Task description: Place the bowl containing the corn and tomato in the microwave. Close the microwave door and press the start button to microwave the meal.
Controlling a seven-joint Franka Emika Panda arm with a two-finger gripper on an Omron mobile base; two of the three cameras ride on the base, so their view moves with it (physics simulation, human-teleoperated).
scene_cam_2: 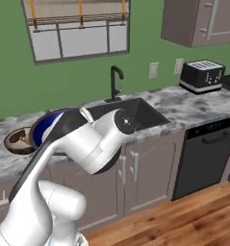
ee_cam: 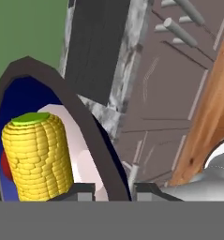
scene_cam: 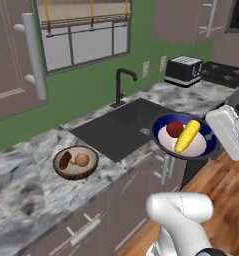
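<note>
Corn [scene_cam: 187,136] and a small red tomato [scene_cam: 175,129] are seen lying side by side in the blue bowl [scene_cam: 163,126], with the tomato at about ten o'clock from the corn. The bowl is held up in the air, past the front edge of the bench [scene_cam: 21,185] and above the wooden floor [scene_cam: 218,185], just in front of the dark sink [scene_cam: 121,125]. In the hand view the pincer [ee_cam: 114,191] is seen clamped on the bowl's rim, with one dark finger inside the bowl beside the corn and the other finger outside its dark wall. In the left base view the white hand is seen at three o'clock from the bowl. In the right base view most of the bowl is hidden behind the white arm, and just its blue edge is seen. A black tap [scene_cam: 122,82] stands behind the sink. A small brown bowl [scene_cam: 75,162] with two little things in it sits on the bench at nine o'clock from the blue bowl, well apart from it. A toaster [scene_cam: 183,70] is seen far back on the bench at about one o'clock.
</note>
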